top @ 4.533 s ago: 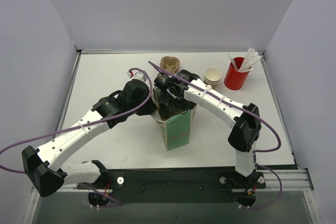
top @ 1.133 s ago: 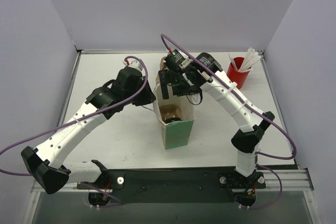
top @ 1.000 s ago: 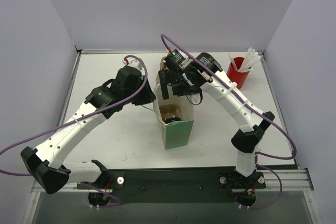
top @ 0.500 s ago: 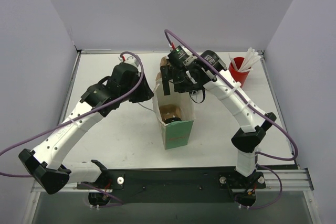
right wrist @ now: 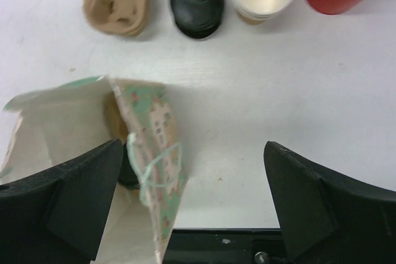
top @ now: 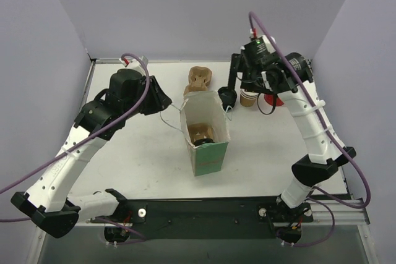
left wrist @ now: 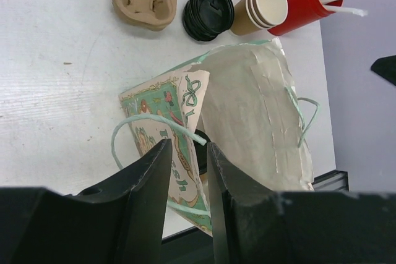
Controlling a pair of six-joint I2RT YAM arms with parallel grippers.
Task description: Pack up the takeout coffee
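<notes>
The takeout coffee [top: 203, 141] stands inside the upright green paper bag [top: 209, 156] at the table's middle. Its black lid [left wrist: 199, 153] and something brown around it show past the bag's rim; in the right wrist view the lid [right wrist: 127, 170] is a dark patch. My left gripper [top: 163, 96] hangs left of the bag, apart from it. Its jaws [left wrist: 187, 146] stand a narrow gap apart with nothing between them. My right gripper [top: 247, 85] is raised behind and right of the bag. It [right wrist: 193, 146] is open wide and empty.
Along the back stand a brown pulp cup carrier [top: 199, 80], a stack of black lids [left wrist: 208, 12], a stack of tan paper cups [left wrist: 263, 5] and a red cup with white sticks [left wrist: 303, 1]. The bag's green string handles [left wrist: 148, 125] hang loose.
Both grippers have drawn back from the bag's mouth: the left one to the left, the right one up and to the back right over the lids and cups.
</notes>
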